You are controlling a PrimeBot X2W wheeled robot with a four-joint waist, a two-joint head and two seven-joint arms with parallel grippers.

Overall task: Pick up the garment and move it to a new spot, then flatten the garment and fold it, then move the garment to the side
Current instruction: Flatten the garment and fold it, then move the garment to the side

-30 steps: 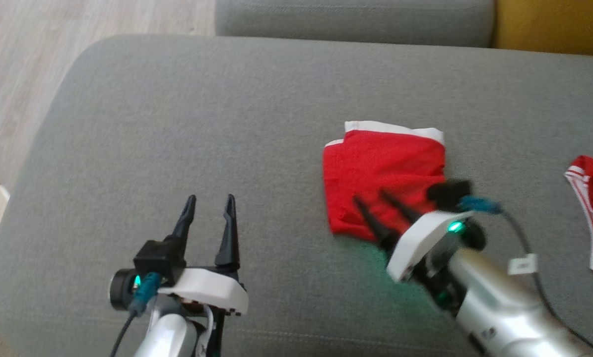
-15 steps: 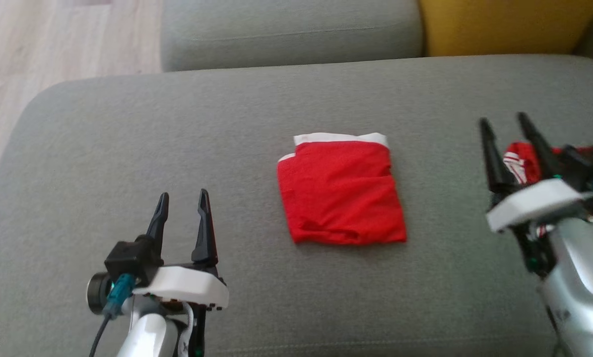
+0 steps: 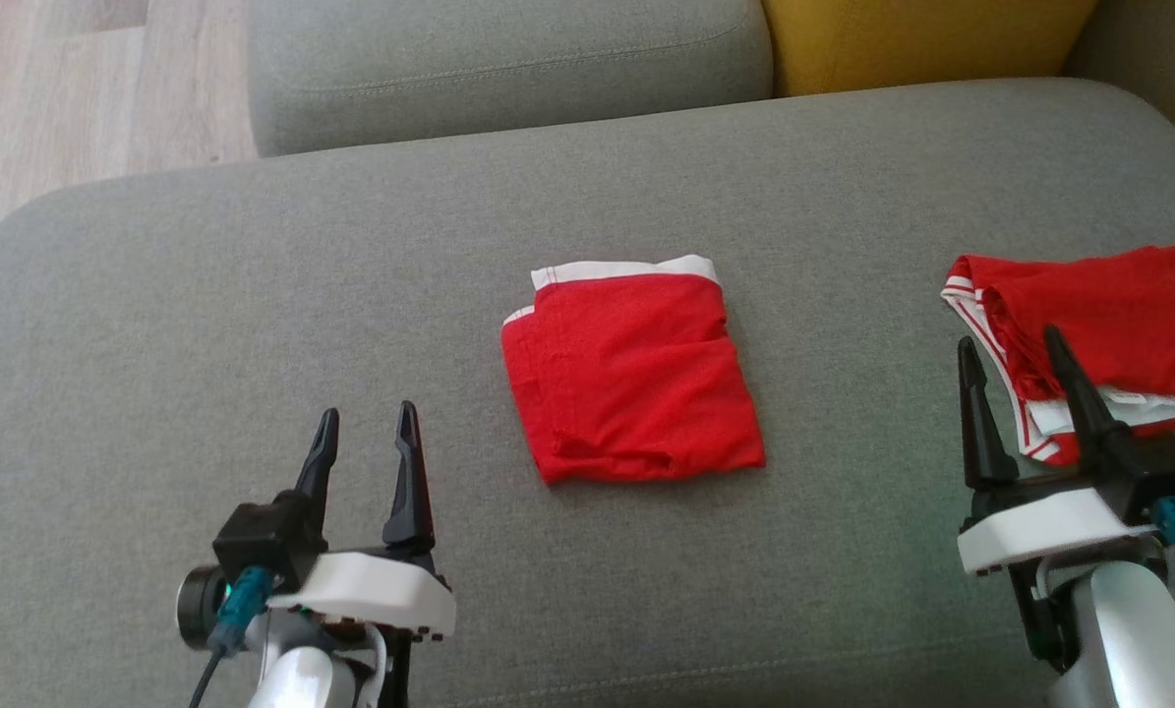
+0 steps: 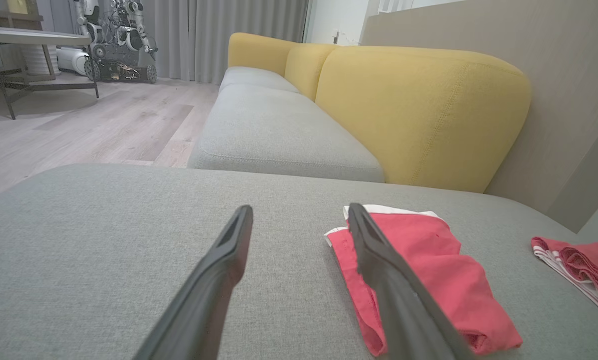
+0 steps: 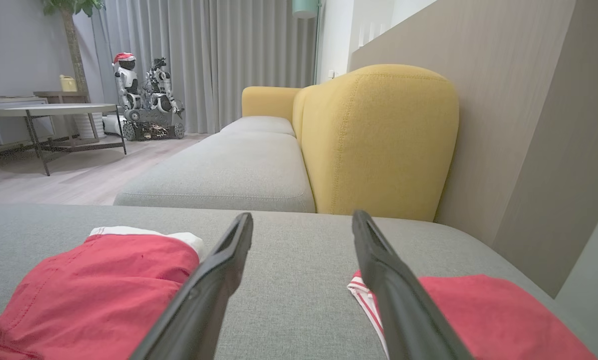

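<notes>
A: Grey sofa cushion point(image 3: 253, 295) as work surface, yellow backrest point(image 3: 921, 39) behind it, wood floor point(image 3: 76, 88) far left. Where's the garment?

B: Folded red garment point(image 3: 631, 379) lies flat mid-cushion, roughly square, with its white waistband along the far edge. It sits between the two arms and touches neither.

A: Left gripper point(image 3: 368, 411)?

B: Low at the near left, fingers pointing away from the robot and spread apart with bare cushion between them. Left wrist view puts the folded piece just right of its right finger.

A: Right gripper point(image 3: 1008, 339)?

B: Near right, fingers also wide apart. In the head view its tips overlap the near edge of a second red garment point(image 3: 1108, 324). That one is folded, with white striped trim, and lies at the cushion's right end. Contact: none. Right wrist view shows grey fabric between the fingers and the striped edge beside the right finger.

A: The two red pieces?

B: Well apart, with a strip of cushion between them.

A: Background?

B: Wrist views show grey curtains point(image 5: 203, 60), a table point(image 5: 53, 110) and parked robots point(image 5: 146, 95) across the room. Another grey seat cushion point(image 4: 278, 130) runs along the yellow back.
</notes>
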